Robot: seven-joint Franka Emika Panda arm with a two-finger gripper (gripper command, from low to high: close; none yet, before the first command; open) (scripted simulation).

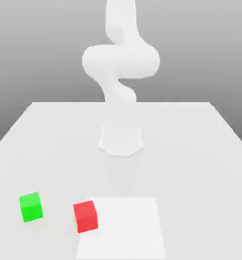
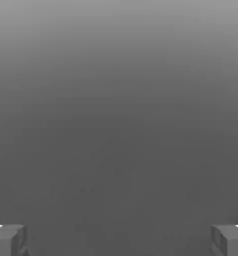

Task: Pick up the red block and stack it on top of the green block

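Red block sits unstacked on the worktop, in the near part of the scene, left of centre in the exterior view. The worktop is the largest thing there, pale and broad, running from the near edge to a far edge behind the arm. The white arm rises from its base, which stands in the middle of the worktop, farther off than both blocks. A bright white rectangle lies on the near part, and the red block is at its left edge, slightly tilted in its heading. The green block rests apart from the red one, farther left and a little farther off, with its top bare. In the hand view the fingers are spread wide, with nothing between them, against a plain grey background.
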